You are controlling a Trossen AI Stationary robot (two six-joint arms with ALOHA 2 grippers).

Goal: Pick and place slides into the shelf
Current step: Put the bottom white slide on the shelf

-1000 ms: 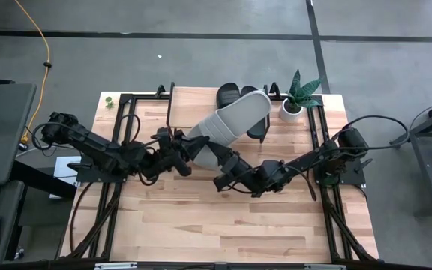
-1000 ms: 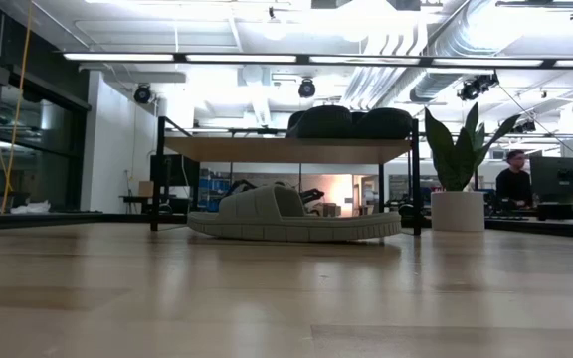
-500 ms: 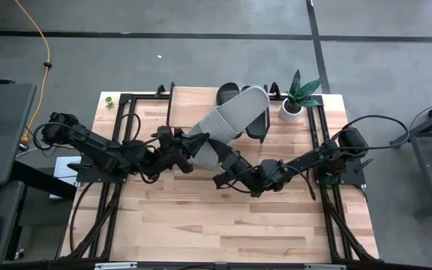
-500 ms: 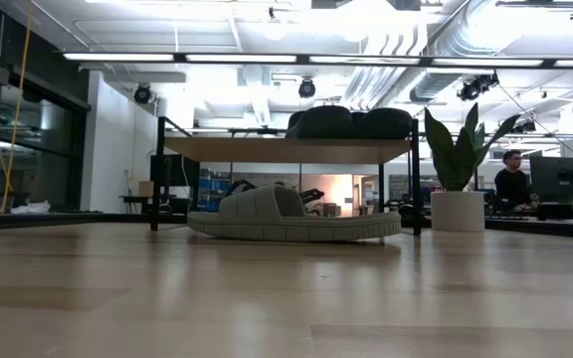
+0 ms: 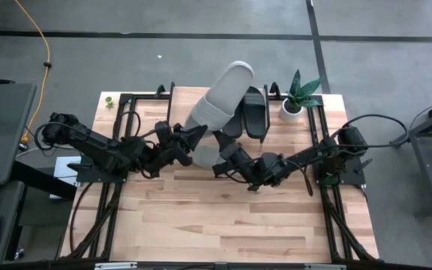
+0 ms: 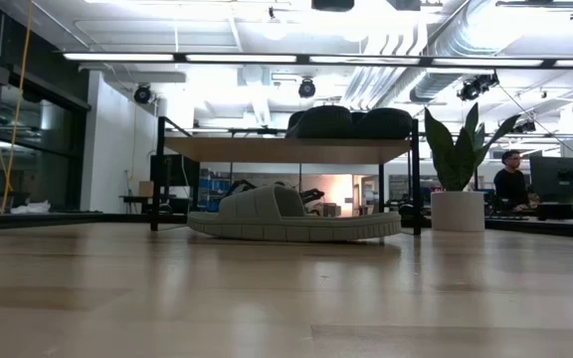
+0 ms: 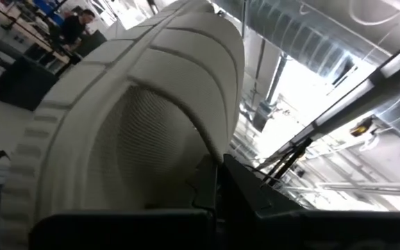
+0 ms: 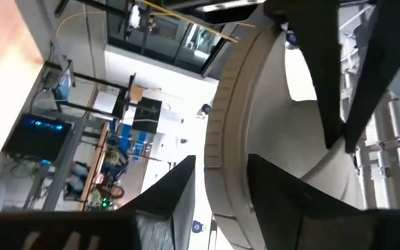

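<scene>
From the high view I count four slides. Two black slides [image 5: 253,112] lie side by side on the shelf [image 5: 190,97] at the top centre of the frame. One light grey slide [image 5: 217,99] is raised and tilted over the shelf's middle, partly covering the left black one. In the low view a second grey slide [image 6: 291,217] rests flat on the table [image 5: 201,217] in front of the shelf. There the black pair shows as two dark humps on top of the board. A single potted plant [image 5: 297,97] stands just beside the shelf's right end, near the raised slide. A person [image 6: 512,179] sits in the room behind, at the low view's right edge. The left gripper [image 5: 191,140] and the right gripper [image 5: 220,156] meet at the near end of the raised slide, just above centre frame. In the left wrist view the fingers [image 7: 235,184] are clamped on the grey rim. In the right wrist view the fingers [image 8: 179,191] straddle the sole edge. One yellow cable [image 5: 40,45] runs across the floor at the upper left.
</scene>
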